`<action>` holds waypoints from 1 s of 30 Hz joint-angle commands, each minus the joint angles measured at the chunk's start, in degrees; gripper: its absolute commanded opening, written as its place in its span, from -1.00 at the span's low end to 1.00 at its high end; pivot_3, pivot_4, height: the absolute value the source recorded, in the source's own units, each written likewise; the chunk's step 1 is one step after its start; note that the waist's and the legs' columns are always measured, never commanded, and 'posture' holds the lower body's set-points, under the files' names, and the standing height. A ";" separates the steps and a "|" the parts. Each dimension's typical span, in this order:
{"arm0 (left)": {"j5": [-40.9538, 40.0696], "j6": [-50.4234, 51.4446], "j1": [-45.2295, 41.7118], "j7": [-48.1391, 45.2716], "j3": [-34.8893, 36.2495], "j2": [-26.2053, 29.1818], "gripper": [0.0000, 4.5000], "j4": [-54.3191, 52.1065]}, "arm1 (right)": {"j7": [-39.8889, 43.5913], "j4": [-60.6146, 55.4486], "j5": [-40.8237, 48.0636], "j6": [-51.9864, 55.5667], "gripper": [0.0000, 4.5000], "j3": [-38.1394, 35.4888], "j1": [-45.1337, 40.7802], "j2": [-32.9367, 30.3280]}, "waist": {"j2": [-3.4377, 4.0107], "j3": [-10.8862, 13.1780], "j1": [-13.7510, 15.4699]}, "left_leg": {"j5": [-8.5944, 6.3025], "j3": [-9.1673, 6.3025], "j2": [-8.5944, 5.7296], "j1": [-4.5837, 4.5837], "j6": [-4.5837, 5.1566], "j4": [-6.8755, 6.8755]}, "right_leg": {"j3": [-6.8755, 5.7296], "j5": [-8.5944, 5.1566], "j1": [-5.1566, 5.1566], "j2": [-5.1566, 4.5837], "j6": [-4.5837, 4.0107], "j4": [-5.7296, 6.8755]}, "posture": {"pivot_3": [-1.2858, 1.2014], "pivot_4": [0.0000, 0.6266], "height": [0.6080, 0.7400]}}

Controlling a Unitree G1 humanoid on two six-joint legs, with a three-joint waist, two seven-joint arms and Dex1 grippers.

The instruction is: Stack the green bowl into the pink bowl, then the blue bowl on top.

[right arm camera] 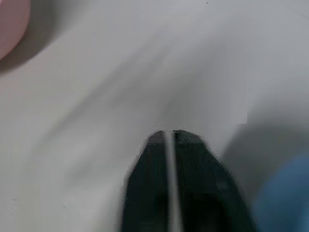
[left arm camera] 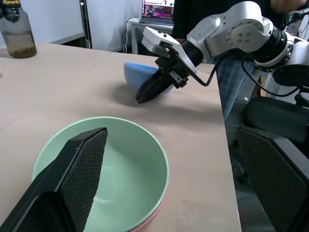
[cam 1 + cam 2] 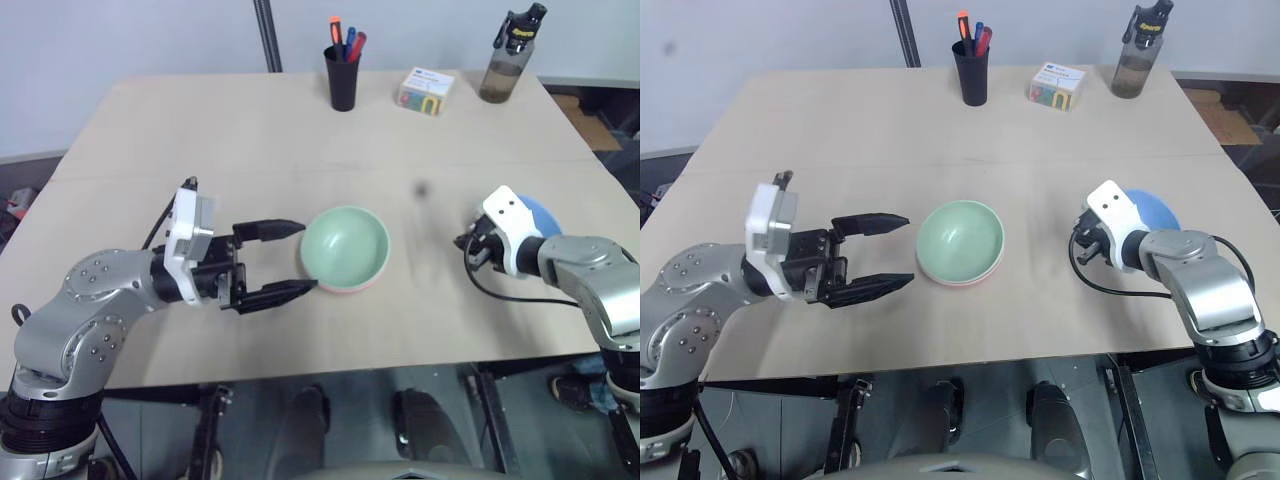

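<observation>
The left gripper (image 3: 292, 260) hangs with its fingers spread wide, their tips just short of the green bowl (image 3: 345, 246) nested in the pink bowl (image 3: 352, 288). The right gripper (image 2: 145, 94) has its fingers pressed nearly together, empty, the blue bowl (image 3: 1152, 211) just behind it.

Both arms (image 3: 80, 320) are silver-grey metal with rounded joints dotted with small screws. Each wrist carries a white block (image 3: 190, 235), black fingers (image 3: 275, 295) and a looping black cable (image 3: 1095, 280).
</observation>
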 commanded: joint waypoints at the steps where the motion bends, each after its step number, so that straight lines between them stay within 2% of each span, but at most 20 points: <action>1: -0.75 -0.98 0.56 0.32 2.14 -0.01 1.00 -2.24 | -3.83 -2.41 -2.10 -2.31 0.01 -1.33 -1.71 0.23 | 0.00 0.00 0.00 | 0.00 0.00 0.00 0.00 0.00 0.00 | 0.00 0.00 0.00 0.00 0.00 0.00 | 0.03 -0.52 1.00; 6: -0.80 -1.12 1.11 0.67 2.05 -0.12 1.00 -2.65 | -7.59 -4.15 -2.58 -2.03 0.01 -3.51 -1.91 1.55 | 0.00 0.00 -0.02 | 0.00 0.00 0.00 -0.01 0.00 0.00 | 0.00 0.00 -0.01 0.00 0.00 0.00 | 0.03 -0.52 1.00; 16: -0.24 -1.38 0.27 0.67 0.97 -0.76 1.00 -2.28 | -12.42 1.08 -6.71 -6.67 0.01 -1.71 0.99 2.00 | 0.00 0.00 -0.01 | 0.00 0.00 0.00 -0.01 0.00 -0.01 | 0.00 0.00 0.00 0.00 0.00 -0.03 | 0.03 -0.52 1.00; 25: -0.55 -1.20 1.27 0.73 1.91 -0.54 1.00 -2.81 | -13.55 3.23 -7.16 -7.07 0.01 -2.52 2.77 3.32 | 0.00 0.00 -0.12 | 0.00 0.01 0.00 0.00 0.00 -0.01 | 0.00 0.00 0.00 0.00 0.00 -0.03 | 0.03 -0.52 1.00; 28: -0.46 -1.30 1.27 0.82 1.76 -0.68 1.00 -2.83 | -13.15 3.80 -7.11 -7.63 -0.34 -2.46 3.25 3.47 | 0.00 0.00 -0.10 | 0.00 0.00 0.00 -0.01 0.00 -0.01 | 0.00 0.00 0.00 0.00 0.00 -0.03 | 0.03 -0.52 1.00; 30: -0.47 -1.29 1.16 0.88 1.73 -0.74 1.00 -2.74 | -12.81 3.83 -7.03 -7.78 -0.68 -2.48 3.20 3.31 | 0.00 0.00 -0.10 | 0.00 0.01 0.00 -0.01 0.00 -0.01 | 0.00 0.00 0.00 0.00 0.00 -0.04 | 0.03 -0.52 1.00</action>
